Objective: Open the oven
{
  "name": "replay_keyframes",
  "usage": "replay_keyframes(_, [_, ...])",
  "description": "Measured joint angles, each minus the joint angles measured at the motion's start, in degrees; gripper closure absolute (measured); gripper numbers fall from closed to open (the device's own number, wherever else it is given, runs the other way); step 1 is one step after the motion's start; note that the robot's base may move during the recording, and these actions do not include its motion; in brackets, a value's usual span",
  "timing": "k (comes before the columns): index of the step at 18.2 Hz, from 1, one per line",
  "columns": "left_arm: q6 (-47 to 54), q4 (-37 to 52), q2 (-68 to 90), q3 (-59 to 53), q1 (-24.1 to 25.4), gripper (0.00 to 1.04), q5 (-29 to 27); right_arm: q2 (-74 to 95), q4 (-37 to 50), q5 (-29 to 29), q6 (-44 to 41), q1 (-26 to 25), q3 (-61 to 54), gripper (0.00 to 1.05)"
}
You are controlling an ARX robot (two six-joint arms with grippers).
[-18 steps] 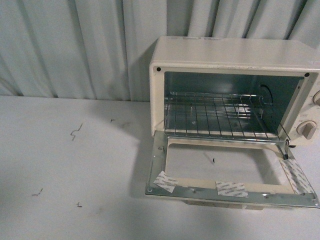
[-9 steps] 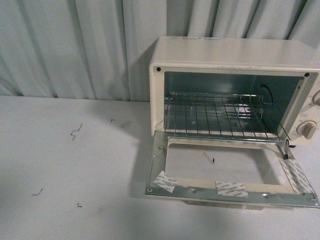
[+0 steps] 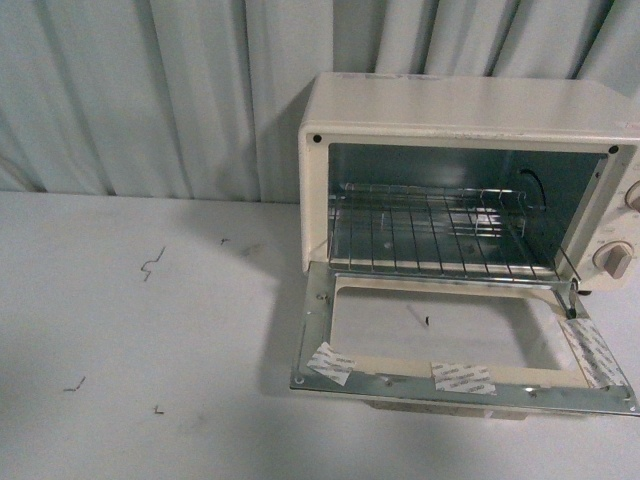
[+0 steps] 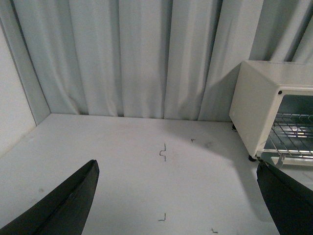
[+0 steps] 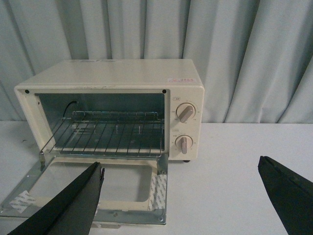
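toaster oven, door lowered, on white table

item: the oven (image 3: 470, 110), small, boxy, cream-white. it stands on the table (image 3: 140, 330) toward the right side of the front view, its back close to the pleated grey curtain (image 3: 150, 90).

door (image 3: 460, 375): fully down, lying flat out in front of the cavity, hinged at the lower front edge. metal frame with a glass window; pale tape patches (image 3: 330, 362) stuck along the frame at the near edge and one side.

interior: wire rack (image 3: 430, 235) sits level in the cavity, in plain view through the opening. the same rack (image 5: 110, 132) shows in the right wrist view.

controls: two round knobs (image 5: 185, 128), one above the other, on the panel beside the cavity. in the front view only the lower knob (image 3: 612, 260) is clearly seen at the frame edge.

table: white, with a few small dark squiggle marks (image 3: 150, 265) on the open area to the left of the oven, well apart from it.

left gripper (image 4: 176, 196): fingers (image 4: 63, 205) spread wide apart, nothing between them. it hangs over the bare table, the oven's side wall (image 4: 254, 107) off to one edge of its view.

right gripper (image 5: 181, 200): fingers (image 5: 68, 205) likewise spread wide, holding nothing. it faces the oven front, apart from the lowered door.

neither arm appears in the front view.
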Motion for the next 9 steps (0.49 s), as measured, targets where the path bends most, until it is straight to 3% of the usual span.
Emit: replay_keyframes(9, [0.02,0.00,0.00,0.00,0.00,0.07,0.00,0.00,0.00,0.00,0.00,0.00,0.00,0.06])
